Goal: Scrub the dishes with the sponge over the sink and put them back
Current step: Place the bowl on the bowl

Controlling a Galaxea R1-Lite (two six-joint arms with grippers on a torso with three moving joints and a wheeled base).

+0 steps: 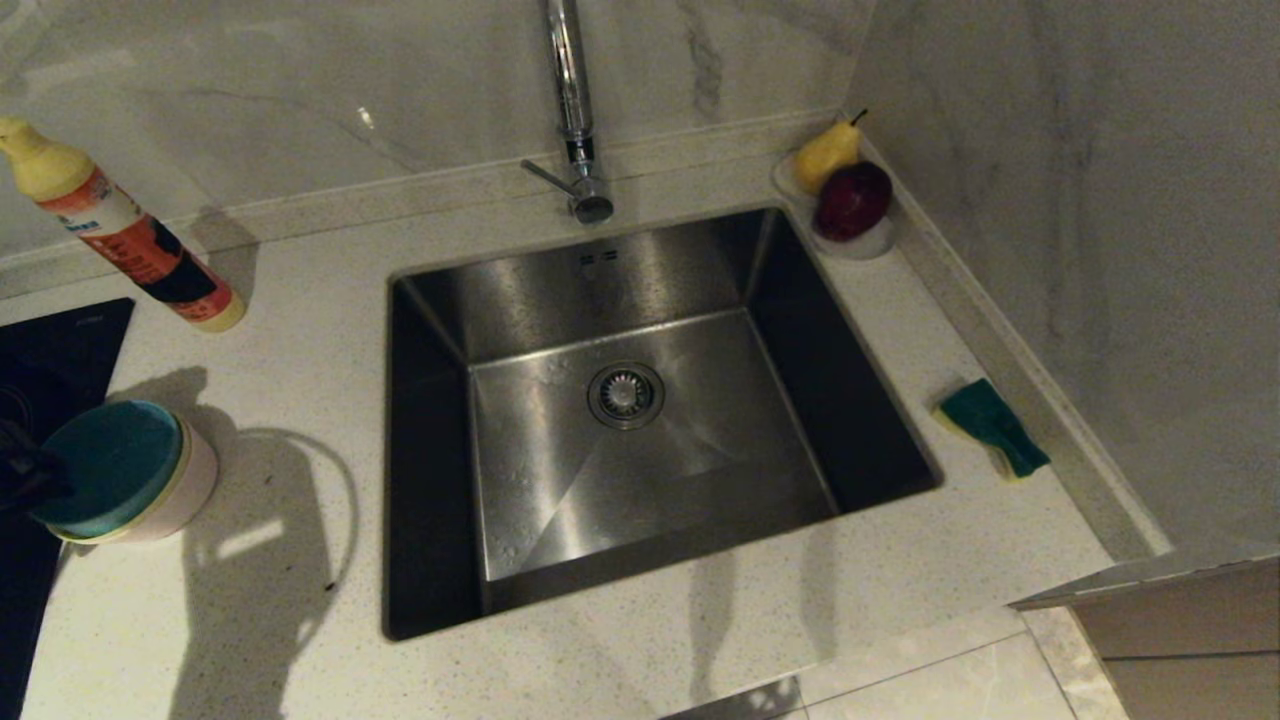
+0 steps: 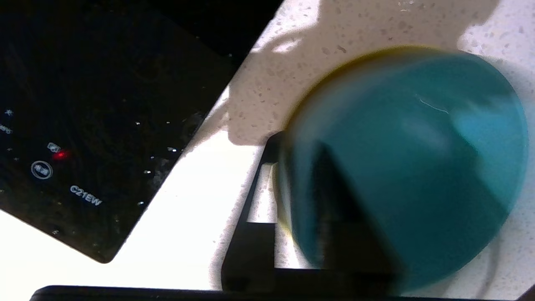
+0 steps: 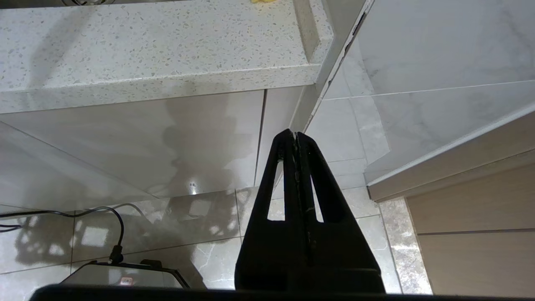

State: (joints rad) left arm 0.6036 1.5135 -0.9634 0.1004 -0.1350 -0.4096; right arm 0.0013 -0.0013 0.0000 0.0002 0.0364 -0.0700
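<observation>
The sink (image 1: 640,420) is set in the middle of the counter (image 1: 300,590), tap (image 1: 572,100) behind its rear edge. The stacked bowls (image 1: 125,470) stand near the counter's left edge, beside the hob (image 1: 50,350). A bottle (image 1: 120,225) stands behind them. The sponge (image 1: 992,427) lies right of the sink. A plate (image 1: 870,243) bearing a pear (image 1: 826,152) and apple (image 1: 852,200) sits in the rear right corner.

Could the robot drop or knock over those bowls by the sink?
Maybe. The stacked bowls stand near the counter's left side beside the black cooktop, and the left gripper is right at the blue bowl; a nudge might tip the stack. If only one finger sits inside the blue bowl, the grip could slip while carrying it to the sink. The sponge lies far across the sink, while the right gripper hangs shut in front of the counter.
</observation>
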